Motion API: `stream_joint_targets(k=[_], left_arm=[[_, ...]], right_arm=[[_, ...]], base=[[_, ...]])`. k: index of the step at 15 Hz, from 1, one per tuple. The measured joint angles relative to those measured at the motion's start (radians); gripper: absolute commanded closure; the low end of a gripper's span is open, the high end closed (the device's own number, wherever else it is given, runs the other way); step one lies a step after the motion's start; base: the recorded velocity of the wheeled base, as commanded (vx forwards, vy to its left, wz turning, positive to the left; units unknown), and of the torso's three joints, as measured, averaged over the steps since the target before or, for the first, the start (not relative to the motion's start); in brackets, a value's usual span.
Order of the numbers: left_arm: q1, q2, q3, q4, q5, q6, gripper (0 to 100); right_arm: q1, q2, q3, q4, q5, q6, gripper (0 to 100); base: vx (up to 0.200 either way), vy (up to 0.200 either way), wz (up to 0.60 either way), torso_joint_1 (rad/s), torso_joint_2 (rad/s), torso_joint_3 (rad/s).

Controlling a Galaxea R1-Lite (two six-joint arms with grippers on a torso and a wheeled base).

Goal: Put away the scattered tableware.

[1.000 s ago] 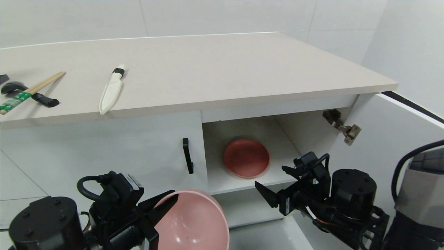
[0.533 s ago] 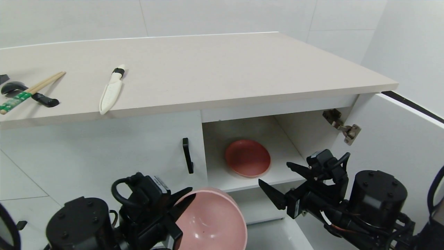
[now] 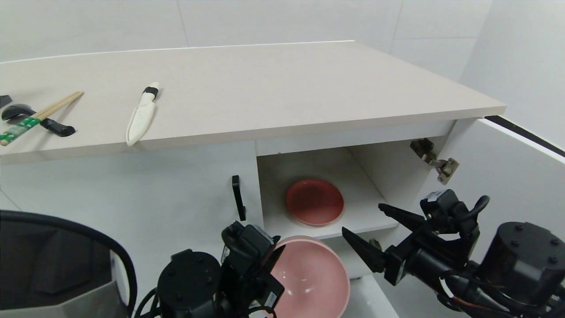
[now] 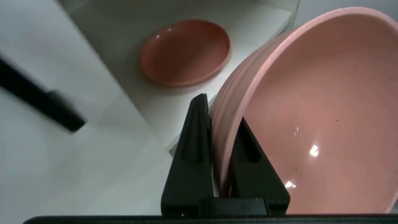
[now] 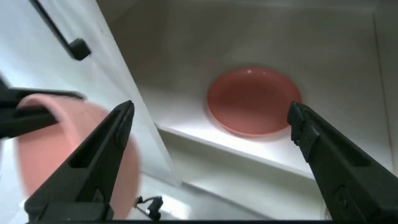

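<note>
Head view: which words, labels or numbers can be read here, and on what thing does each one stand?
No text can be read.
The green wrapper on the chopsticks: print too small to read.
No print seen on the bowl, plate or knife.

A white cabinet (image 3: pixel 132 185) stands under a beige countertop (image 3: pixel 265 88), above and beyond the right claw (image 3: pixel 363 217). Its open compartment's shelf (image 3: pixel 359 198) lies just ahead of the claw. The open door (image 3: pixel 507 176) and its metal hinge (image 3: pixel 435 164) are to the claw's right, and the closed door's black handle (image 3: pixel 238 198) is to its left. White tiled walls (image 3: pixel 287 22) rise behind.
</note>
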Motion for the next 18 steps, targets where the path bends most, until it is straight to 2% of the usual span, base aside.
stream_joint_targets(k=[4, 7, 10, 13, 18], left_arm=[[-0.025, 0.088, -0.122, 0.000, 0.087, -0.013, 100], [-0.022, 0.117, -0.196, 0.000, 0.119, -0.030, 100], [-0.020, 0.127, -0.257, 0.000, 0.125, -0.035, 100], [-0.020, 0.130, -0.293, 0.000, 0.123, -0.036, 100], [-0.022, 0.132, -0.303, 0.000, 0.121, -0.035, 100]], right_arm=[[0.002, -0.033, 0.030, 0.000, 0.000, -0.001, 0], [0.002, -0.039, 0.039, 0.000, 0.000, 0.000, 0], [-0.004, -0.024, 0.052, 0.000, 0.001, 0.000, 0], [-0.057, 0.022, 0.044, 0.000, 0.001, 0.000, 0], [-0.111, 0.077, 0.021, 0.000, 0.000, 0.001, 0]], base=[[0.000, 0.000, 0.00, 0.000, 0.00, 0.000], [0.000, 0.000, 0.00, 0.000, 0.00, 0.000], [0.000, 0.000, 0.00, 0.000, 0.00, 0.000], [0.000, 0.000, 0.00, 0.000, 0.00, 0.000], [0.000, 0.000, 0.00, 0.000, 0.00, 0.000]])
